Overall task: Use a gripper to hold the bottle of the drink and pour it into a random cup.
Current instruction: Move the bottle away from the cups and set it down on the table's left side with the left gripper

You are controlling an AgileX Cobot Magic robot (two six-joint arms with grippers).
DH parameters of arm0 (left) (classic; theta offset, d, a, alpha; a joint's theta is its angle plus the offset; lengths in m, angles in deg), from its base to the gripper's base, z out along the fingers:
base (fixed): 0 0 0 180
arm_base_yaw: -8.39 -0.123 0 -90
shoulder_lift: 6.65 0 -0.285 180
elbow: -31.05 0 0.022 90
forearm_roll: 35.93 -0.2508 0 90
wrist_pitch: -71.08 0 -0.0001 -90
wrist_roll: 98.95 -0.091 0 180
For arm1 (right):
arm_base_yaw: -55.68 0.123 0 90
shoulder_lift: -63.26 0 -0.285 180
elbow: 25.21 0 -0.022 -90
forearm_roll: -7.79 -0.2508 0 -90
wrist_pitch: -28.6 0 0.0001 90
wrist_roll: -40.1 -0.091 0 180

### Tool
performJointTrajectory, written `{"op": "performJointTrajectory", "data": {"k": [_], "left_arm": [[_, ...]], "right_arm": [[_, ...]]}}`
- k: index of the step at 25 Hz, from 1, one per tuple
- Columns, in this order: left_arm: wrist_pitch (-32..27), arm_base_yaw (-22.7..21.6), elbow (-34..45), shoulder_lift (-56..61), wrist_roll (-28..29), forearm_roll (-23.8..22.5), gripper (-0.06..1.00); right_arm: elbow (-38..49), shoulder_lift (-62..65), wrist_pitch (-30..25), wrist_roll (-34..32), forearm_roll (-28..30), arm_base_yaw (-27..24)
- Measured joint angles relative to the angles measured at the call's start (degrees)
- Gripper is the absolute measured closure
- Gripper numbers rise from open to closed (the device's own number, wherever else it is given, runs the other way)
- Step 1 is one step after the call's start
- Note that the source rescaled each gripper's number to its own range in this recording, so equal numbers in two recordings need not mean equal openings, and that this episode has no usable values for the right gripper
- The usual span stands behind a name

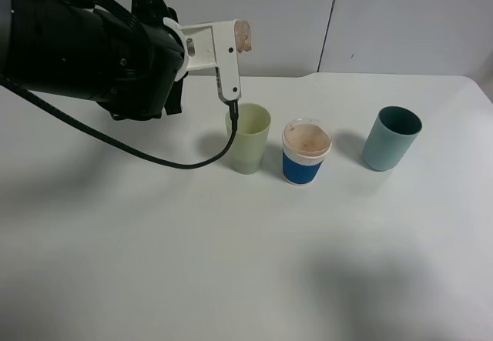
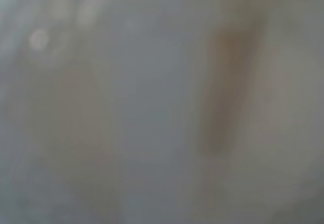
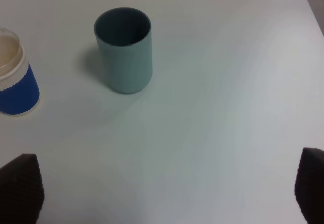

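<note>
**Q:** What is the left gripper (image 1: 231, 47) doing?
**A:** Its black fingers are clenching the small whitish plastic bottle (image 1: 243, 37). They are holding it raised off the white tabletop (image 1: 231, 264), up beside the pale yellow-green tapered plastic cup (image 1: 248, 137). The bottle is hidden.

**Q:** Which other vessels are standing there?
**A:** A white cup with a blue ribbed band (image 1: 306, 155) is standing just beside the yellow-green cup. A teal plastic tumbler (image 1: 391, 137) is standing further along, apart.

**Q:** And the right gripper (image 3: 164, 188)?
**A:** It is hanging released near the teal tumbler, its dark fingertips (image 3: 20, 188) wide apart and holding nothing.

**Q:** Is the left wrist view helping?
**A:** It is giving only blur, with one brownish streak.
</note>
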Motion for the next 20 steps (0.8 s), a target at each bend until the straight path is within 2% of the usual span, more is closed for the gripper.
{"op": "performJointTrajectory", "data": {"k": [6, 14, 17, 18, 20], "left_arm": [[1.5, 0.0, 0.0, 0.0, 2.2, 4.1, 0.94], [4.0, 0.0, 0.0, 1.2, 9.1, 5.5, 0.94], [5.4, -0.2, 0.0, 3.6, 14.3, 6.2, 0.94], [6.4, -1.0, 0.0, 6.0, 18.0, 6.8, 0.94], [7.5, -2.7, 0.0, 8.3, 21.9, 7.2, 0.94]], "right_arm": [[0.0, 0.0, 0.0, 0.0, 0.0, 0.0], [0.0, 0.0, 0.0, 0.0, 0.0, 0.0], [0.0, 0.0, 0.0, 0.0, 0.0, 0.0], [0.0, 0.0, 0.0, 0.0, 0.0, 0.0], [0.0, 0.0, 0.0, 0.0, 0.0, 0.0]]}}
